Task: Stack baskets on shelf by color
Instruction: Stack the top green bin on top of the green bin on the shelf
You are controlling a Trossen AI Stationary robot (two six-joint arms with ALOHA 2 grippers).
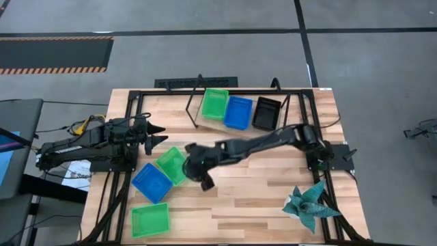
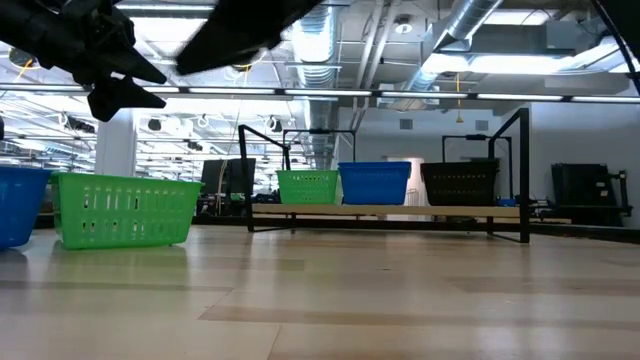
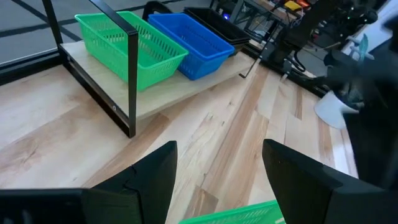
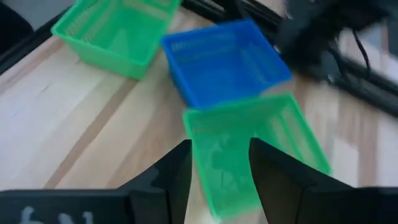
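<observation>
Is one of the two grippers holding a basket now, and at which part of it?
Nothing is held. The right gripper stands open above the green basket on the table; the left gripper is open and empty too.

Blurred in the right wrist view: green basket (image 4: 255,149) between the fingers and dark arm beyond; cut off at the low view's left edge: blue basket (image 2: 18,205); in the left wrist view, black basket (image 3: 214,17) partly hidden behind its blue neighbour on the shelf (image 3: 186,87).

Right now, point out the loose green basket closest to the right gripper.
The green basket lying tilted beside the blue basket, just left of the open right gripper. The other loose green basket sits at the table's front edge.
</observation>
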